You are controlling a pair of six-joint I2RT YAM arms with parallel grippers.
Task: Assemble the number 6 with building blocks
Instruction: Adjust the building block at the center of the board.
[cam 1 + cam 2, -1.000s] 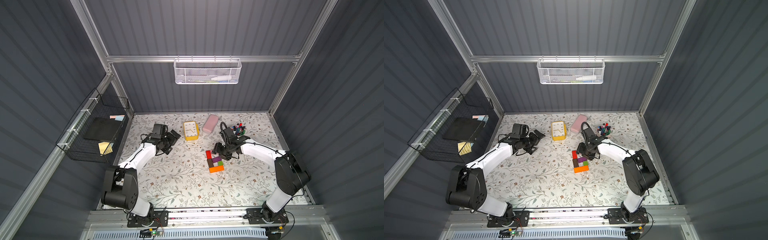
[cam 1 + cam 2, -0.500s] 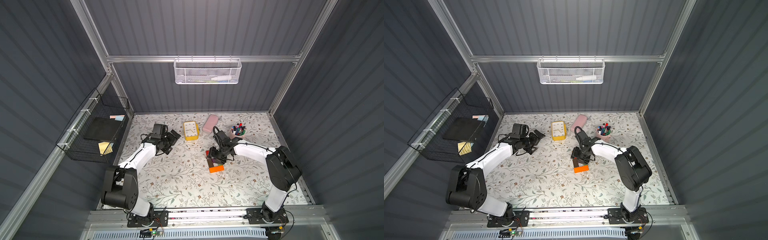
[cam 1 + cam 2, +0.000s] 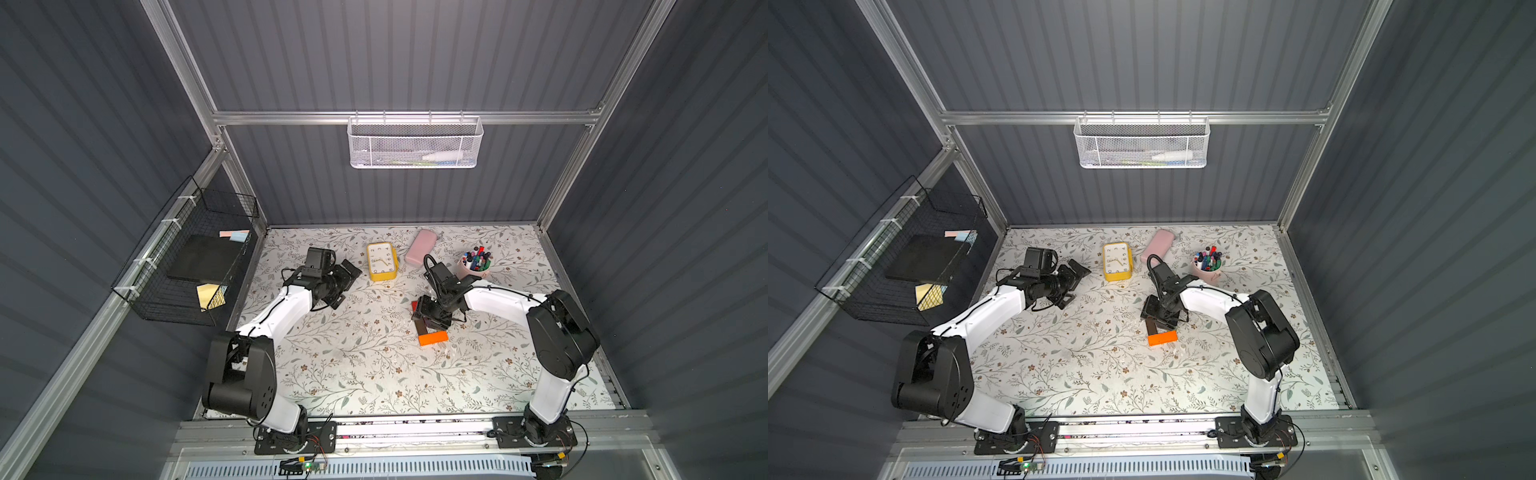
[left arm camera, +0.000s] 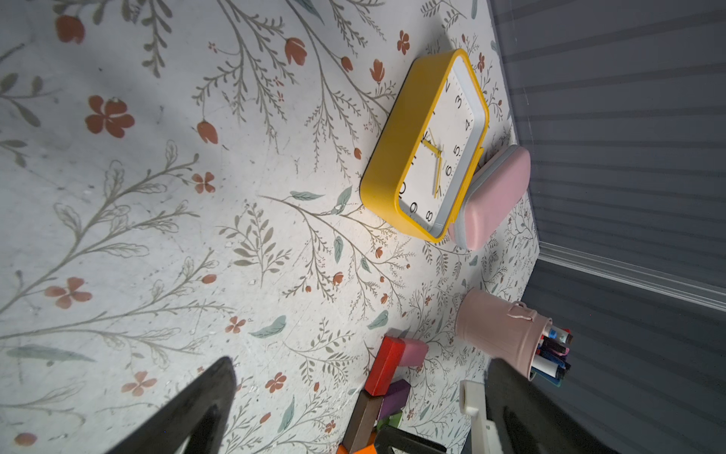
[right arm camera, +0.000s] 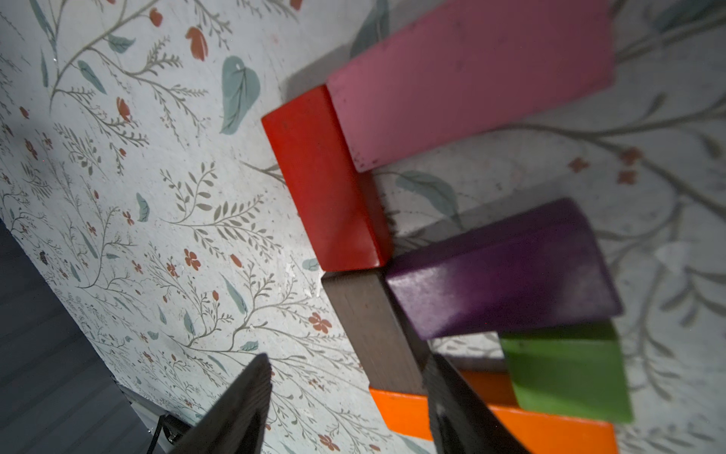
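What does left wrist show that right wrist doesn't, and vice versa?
Left wrist only: yellow clock, pink case beside it, pink marker cup, and the fingers of the open left claw.
Right wrist only: open right claw with the end of the brown block between its fingers; green cube and orange block seen clearly.
Both: red block, pink block, purple block and the brown one on the floral mat. Left wrist catches just slivers of green and orange.
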